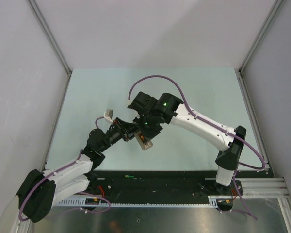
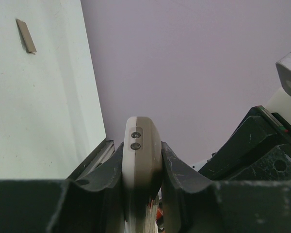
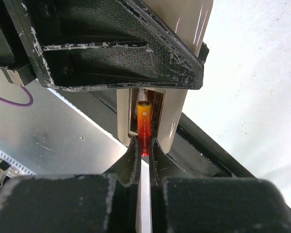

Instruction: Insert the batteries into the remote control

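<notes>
Battery axis: the red battery (image 3: 144, 128) lies lengthwise along the remote control (image 3: 177, 116). In the right wrist view it runs straight up and down the picture, parallel to the handset's long sides.
Battery ends: the upper end, with a small metal cap, sits inside the open compartment. The lower end sticks out past the compartment's edge, between the fingertips.
Battery look: a slim cylinder, yellow-orange at the capped end and shading to deep red at the held end.
Battery place: partly in the slot at the remote's end, and whether it is fully seated cannot be told.
Remote control look: a pale cream casing with rounded corners and its back opened onto a narrow, dark-lined bay. In the left wrist view the end face shows two small round dark windows.
Remote control place: between the two arms over the middle of the table (image 1: 194, 92), tilted, with its open end toward the arms' bases.
Right gripper (image 3: 144, 150): pinched nearly closed, both fingertips pressing the battery's red end.
Left gripper (image 2: 142, 162): clamped across the remote's thickness, one finger against its back and one against its front.
Cover piece (image 2: 26, 36): a small flat grey rectangle lying on the table, well apart from the remote.
</notes>
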Motion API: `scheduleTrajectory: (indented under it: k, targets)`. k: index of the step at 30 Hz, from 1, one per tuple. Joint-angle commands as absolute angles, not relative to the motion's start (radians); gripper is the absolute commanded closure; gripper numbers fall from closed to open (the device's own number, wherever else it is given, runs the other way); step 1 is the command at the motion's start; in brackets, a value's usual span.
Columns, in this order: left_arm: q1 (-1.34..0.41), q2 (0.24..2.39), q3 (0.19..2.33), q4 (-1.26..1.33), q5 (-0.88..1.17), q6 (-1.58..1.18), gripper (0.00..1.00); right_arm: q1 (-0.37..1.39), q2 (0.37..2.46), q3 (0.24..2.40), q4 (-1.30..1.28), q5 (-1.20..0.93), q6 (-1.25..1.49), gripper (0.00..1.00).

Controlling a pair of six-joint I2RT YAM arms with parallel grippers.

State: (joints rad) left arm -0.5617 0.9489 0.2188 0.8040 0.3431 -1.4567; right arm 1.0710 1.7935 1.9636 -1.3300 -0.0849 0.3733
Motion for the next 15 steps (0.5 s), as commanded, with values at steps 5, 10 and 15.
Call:
scheduleTrajectory:
  k: [5,10,15]
  targets:
    - [-0.563,0.925,0.245,0.862,0.348,-1.456,1.00,1.058,1.807,1.957,-1.407,-0.071,0.382,1.00]
    - [-0.568,0.923,0.244,0.862,0.341,-1.448,1.00,1.065,1.822,1.973,-1.387,-0.072,0.397,1.00]
    - [-0.571,0.922,0.244,0.861,0.333,-1.436,1.00,1.081,1.848,2.002,-1.376,-0.069,0.413,1.00]
